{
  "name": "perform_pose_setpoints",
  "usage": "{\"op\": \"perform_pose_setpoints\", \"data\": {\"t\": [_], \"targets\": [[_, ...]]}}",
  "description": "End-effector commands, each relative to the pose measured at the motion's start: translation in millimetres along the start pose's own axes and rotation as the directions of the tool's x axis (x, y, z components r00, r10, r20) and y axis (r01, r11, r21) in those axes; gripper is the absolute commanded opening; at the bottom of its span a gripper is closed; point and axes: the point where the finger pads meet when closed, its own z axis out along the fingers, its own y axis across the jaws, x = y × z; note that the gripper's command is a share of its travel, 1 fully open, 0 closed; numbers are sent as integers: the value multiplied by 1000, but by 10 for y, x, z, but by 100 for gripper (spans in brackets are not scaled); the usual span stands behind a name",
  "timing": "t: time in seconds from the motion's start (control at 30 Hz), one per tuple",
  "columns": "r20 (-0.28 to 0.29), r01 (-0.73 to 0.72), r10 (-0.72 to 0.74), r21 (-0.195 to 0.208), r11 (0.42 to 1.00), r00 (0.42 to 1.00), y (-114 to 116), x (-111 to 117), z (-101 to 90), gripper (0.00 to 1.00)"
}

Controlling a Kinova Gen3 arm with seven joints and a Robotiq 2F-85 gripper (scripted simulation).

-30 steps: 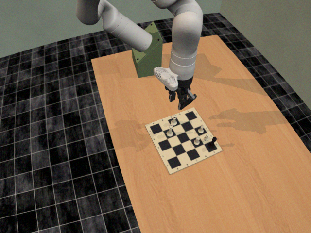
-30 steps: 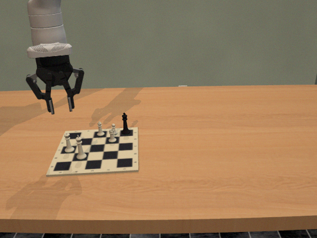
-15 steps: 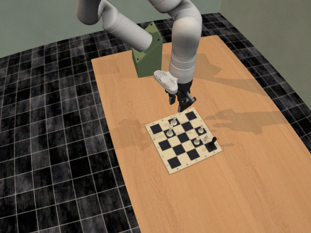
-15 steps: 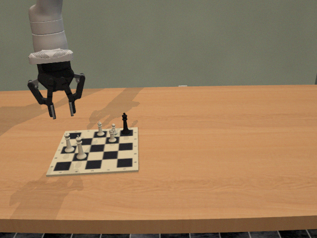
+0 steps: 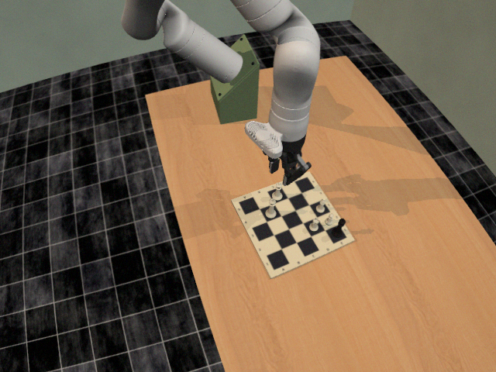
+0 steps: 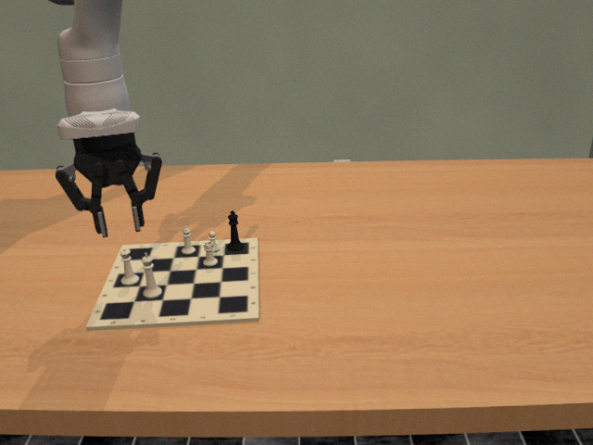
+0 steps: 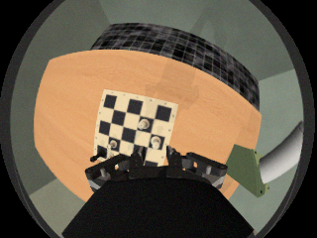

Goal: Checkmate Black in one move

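gripper (image 6: 119,224) part-open, empty | chessboard (image 6: 191,317) edge letters unreadable

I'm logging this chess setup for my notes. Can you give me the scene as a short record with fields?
board: small checkered chessboard on a wooden table
white pieces: five, all upright
black pieces: one, the king, on a corner square
claw: claw partly open, holding nothing, above the table by the board's edge
nearest piece to claw: tall white piece
arm mount: green block
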Motion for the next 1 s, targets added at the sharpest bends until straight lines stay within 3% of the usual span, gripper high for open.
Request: {"op": "perform_pose_setpoints", "data": {"t": [0.0, 0.97], "targets": [[-2, 1, -1, -4, 1000, 1000, 8, 0, 45, 41], [-2, 1, -1, -4, 1000, 1000, 6, 1, 160, 41]]}}
